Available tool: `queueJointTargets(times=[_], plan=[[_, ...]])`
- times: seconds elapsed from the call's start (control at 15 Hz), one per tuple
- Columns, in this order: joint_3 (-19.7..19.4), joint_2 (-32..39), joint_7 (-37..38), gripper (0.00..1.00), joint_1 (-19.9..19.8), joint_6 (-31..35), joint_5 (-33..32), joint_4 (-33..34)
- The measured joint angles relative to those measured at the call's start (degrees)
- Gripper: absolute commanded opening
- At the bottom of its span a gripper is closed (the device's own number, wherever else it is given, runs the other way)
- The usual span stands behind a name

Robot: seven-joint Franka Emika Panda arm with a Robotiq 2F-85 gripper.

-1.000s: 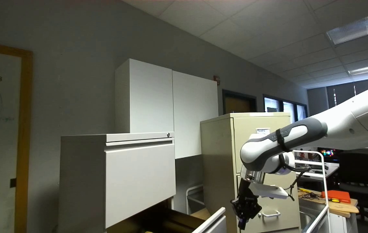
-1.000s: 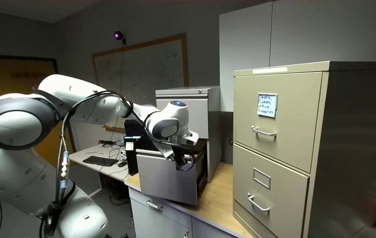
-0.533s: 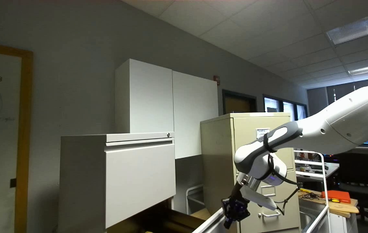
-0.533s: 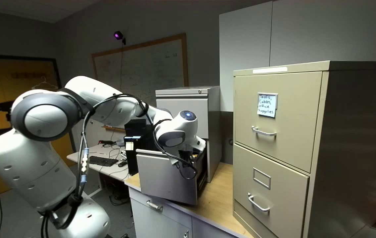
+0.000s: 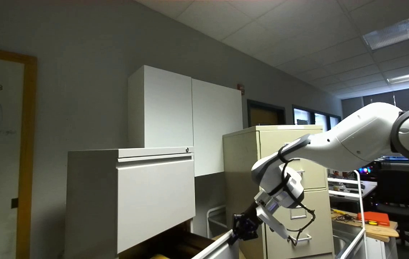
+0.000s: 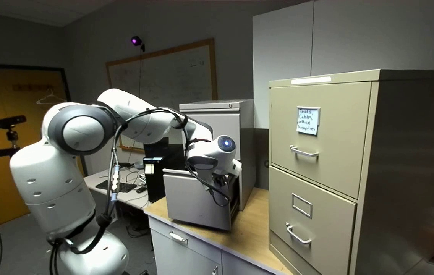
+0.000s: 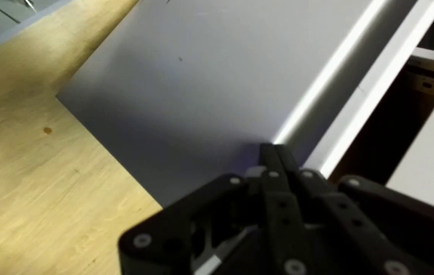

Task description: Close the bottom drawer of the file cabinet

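Observation:
The pale grey-white file cabinet [image 5: 91, 201] shows in both exterior views [image 6: 247, 156], its upper drawer shut. The bottom drawer [image 6: 198, 198] stands partly pulled out over the wooden counter. Its front edge also shows low in an exterior view [image 5: 222, 248], and its plain front fills much of the wrist view [image 7: 217, 68]. My gripper [image 5: 231, 240] is at the drawer front. In the wrist view the gripper [image 7: 276, 145] is shut, its fingertips together and empty, against the front near the ridge below its top edge. In an exterior view the arm largely hides the fingers.
The taller beige cabinet [image 6: 320, 152] stands beside the file cabinet, with the wooden counter [image 6: 255, 229] between them. White wall cupboards [image 5: 215, 126] hang behind. A black computer tower [image 6: 155, 187] and a desk with a keyboard [image 6: 125, 186] are on the far side.
The arm has moved forward and down, bringing the gripper against the drawer front. The bottom drawer has slid partway inward toward the cabinet over the last half second.

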Motion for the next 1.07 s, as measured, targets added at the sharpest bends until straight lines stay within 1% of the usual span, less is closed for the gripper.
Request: queueJointTargets(times=[0.27, 0.47, 0.67, 1.07], plan=[[0.76, 6.15, -8.87, 0.03, -0.21, -0.67, 13.28, 4.54], [1.88, 10.83, -12.45, 0.04, -1.04, -2.19, 19.72, 8.75], [3.13, 15.09, -13.12, 0.03, -1.71, -3.2, 21.98, 13.43], [5.11, 22.81, -12.84, 0.03, -2.04, -3.16, 21.86, 23.26]])
